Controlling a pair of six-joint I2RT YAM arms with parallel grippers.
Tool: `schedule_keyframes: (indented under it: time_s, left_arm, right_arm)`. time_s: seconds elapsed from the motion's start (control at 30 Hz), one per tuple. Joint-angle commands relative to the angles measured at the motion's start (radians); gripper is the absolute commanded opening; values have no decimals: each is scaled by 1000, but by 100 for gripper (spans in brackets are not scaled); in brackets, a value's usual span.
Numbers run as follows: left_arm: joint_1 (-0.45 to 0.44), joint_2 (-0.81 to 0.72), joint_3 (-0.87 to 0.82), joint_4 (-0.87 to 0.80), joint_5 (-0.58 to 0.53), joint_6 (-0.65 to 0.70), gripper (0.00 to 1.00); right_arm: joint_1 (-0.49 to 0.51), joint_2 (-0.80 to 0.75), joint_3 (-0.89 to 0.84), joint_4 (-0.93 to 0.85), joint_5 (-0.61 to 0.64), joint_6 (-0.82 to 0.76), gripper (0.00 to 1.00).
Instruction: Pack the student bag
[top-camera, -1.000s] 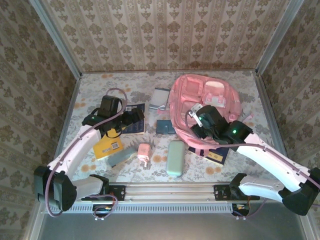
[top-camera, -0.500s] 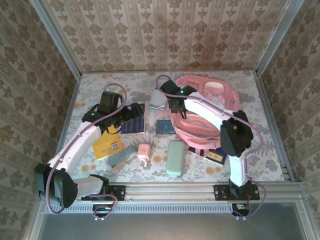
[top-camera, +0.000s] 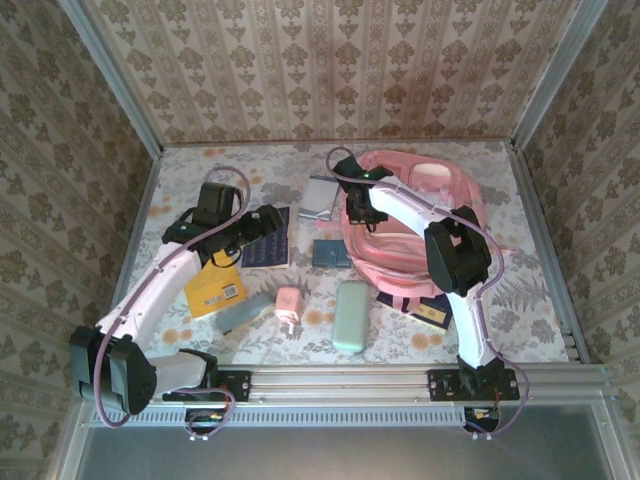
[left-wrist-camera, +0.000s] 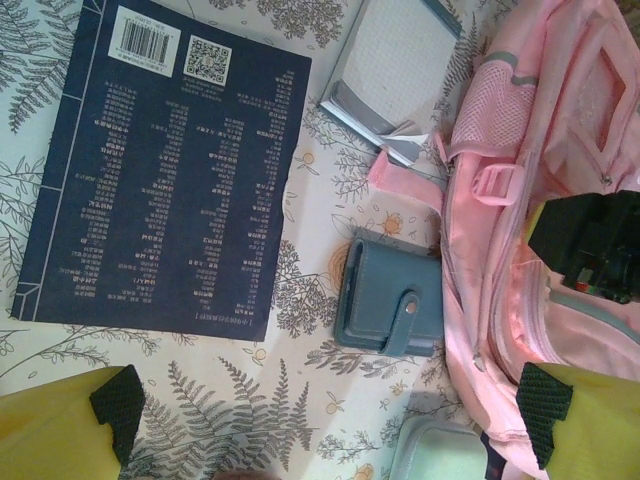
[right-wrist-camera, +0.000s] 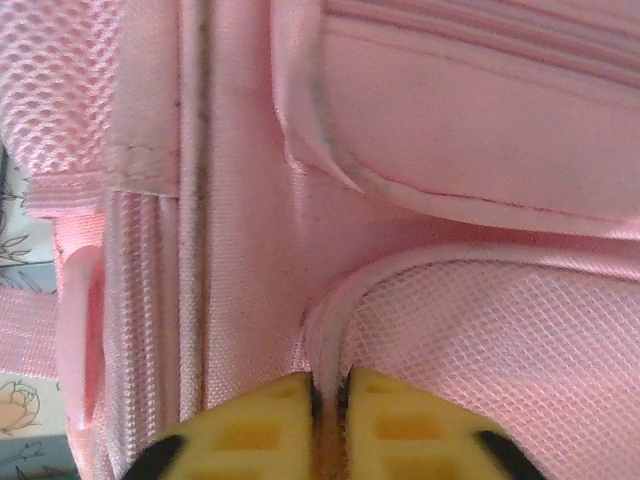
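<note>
Pink student bag (top-camera: 387, 256) lies flat, long axis near-to-far; right jaws pinch its seam, left jaws gape.

student bag (top-camera: 395, 258) sits on the right side of the desk (top-camera: 520, 300). wallet (top-camera: 330, 252) just left of it, notebook (top-camera: 320, 197) behind the wallet, book (top-camera: 268, 240) further left, pencil case (top-camera: 350, 316) in front of the wallet, toward the near edge.
</note>
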Motion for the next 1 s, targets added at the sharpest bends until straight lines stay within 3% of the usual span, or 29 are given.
schedule_keyframes:
  time_s: [0.0,0.23,0.4,0.53,0.63,0.7,0.83,0.97]
  left_arm:
    - [9,10,-5,3,14,-17,100]
    - [9,10,21,-19,5,-14,99]
    - [10,19,51,-31,-6,-3,99]
    - [3,33,65,-25,-6,2,98]
    - [-13,55,88,-28,-4,27,97]
    - [-25,70,114,-41,4,37,97]
    - [-59,65,157,-69,-17,58,96]
    - [-76,38,167,-67,-47,63,95]
  right_arm:
    - [-32,11,16,-7,-35,-59,0]
    - [-37,-157,58,-11,12,-281,0]
    - [-3,-355,-42,134,-32,-575,0]
    - [2,-515,-208,304,-170,-738,0]
    - [12,-645,-426,508,-284,-923,0]
    - [9,-677,-494,532,-356,-1001,0]
    - [9,-648,-546,511,-344,-1036,0]
    - [8,-659,-662,634,-362,-1026,0]
